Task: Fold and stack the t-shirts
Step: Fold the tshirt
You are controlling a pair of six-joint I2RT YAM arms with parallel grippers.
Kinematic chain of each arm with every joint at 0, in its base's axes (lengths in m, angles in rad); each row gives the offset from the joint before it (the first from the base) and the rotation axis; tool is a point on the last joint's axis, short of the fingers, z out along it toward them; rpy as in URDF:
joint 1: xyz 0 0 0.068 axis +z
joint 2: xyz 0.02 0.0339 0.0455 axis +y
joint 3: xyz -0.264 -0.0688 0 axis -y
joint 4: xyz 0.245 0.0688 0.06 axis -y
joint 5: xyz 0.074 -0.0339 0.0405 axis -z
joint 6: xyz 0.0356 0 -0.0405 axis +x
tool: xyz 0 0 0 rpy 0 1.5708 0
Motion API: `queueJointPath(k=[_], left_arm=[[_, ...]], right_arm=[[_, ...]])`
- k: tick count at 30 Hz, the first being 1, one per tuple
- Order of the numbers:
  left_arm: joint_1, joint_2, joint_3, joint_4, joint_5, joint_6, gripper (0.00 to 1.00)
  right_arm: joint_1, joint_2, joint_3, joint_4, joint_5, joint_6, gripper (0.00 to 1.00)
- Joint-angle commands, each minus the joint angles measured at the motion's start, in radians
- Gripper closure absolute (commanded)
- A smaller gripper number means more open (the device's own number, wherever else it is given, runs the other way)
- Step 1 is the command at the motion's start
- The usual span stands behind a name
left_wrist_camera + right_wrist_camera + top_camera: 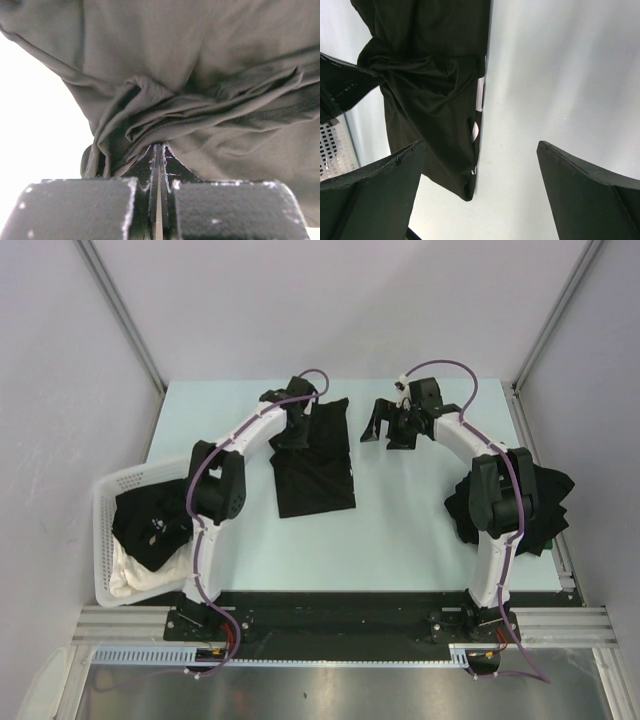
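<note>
1. A black, soft cotton t-shirt [318,475] lies spread on the pale green table [420,530], near the middle and toward the far edge. Its far-left part is bunched up.
2. The left pincer [292,428] sits at that bunched far-left part. In the left wrist view its jaws are pressed together on a gathered fold of the dark fabric, which drapes in creases just above them.
3. The right pincer [386,432] hangs over bare table near the t-shirt's far-right corner, apart from the fabric. Its jaws stand wide, with nothing between them.
4. In the right wrist view the t-shirt fills the upper left, and a few small white patches show along its right edge. Much of the rest of that view is plain table.
5. A white plastic lattice basket [108,490] stands at the table's left edge, beside the left arm. It holds crumpled black t-shirts [145,525], with a white cloth [130,575] at its near end.
6. A rumpled heap of black t-shirts [550,500] lies at the table's right edge, partly hidden behind the right arm.
</note>
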Motion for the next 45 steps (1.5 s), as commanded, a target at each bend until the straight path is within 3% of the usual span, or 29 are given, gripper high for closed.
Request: queueJointPath(k=[1, 13, 31, 38, 45], left_arm=[[0.004, 0.018, 0.081, -0.052, -0.035, 0.036, 1.0], [0.032, 0.032, 0.071, -0.053, -0.181, 0.054, 1.0], [0.038, 0.118, 0.193, 0.074, -0.127, 0.096, 1.0], [0.038, 0.133, 0.205, 0.054, -0.143, 0.105, 1.0], [0.038, 0.037, 0.142, 0.036, -0.149, 0.087, 1.0]], right_arm=[[-0.004, -0.039, -0.004, 0.001, -0.003, -0.016, 0.0], [0.005, -0.017, -0.004, 0.027, -0.022, 0.003, 0.0], [0.03, -0.031, 0.004, -0.025, -0.04, -0.025, 0.0], [0.036, -0.025, 0.004, -0.035, -0.048, -0.037, 0.0], [0.054, -0.055, 0.008, -0.015, -0.031, -0.034, 0.0]])
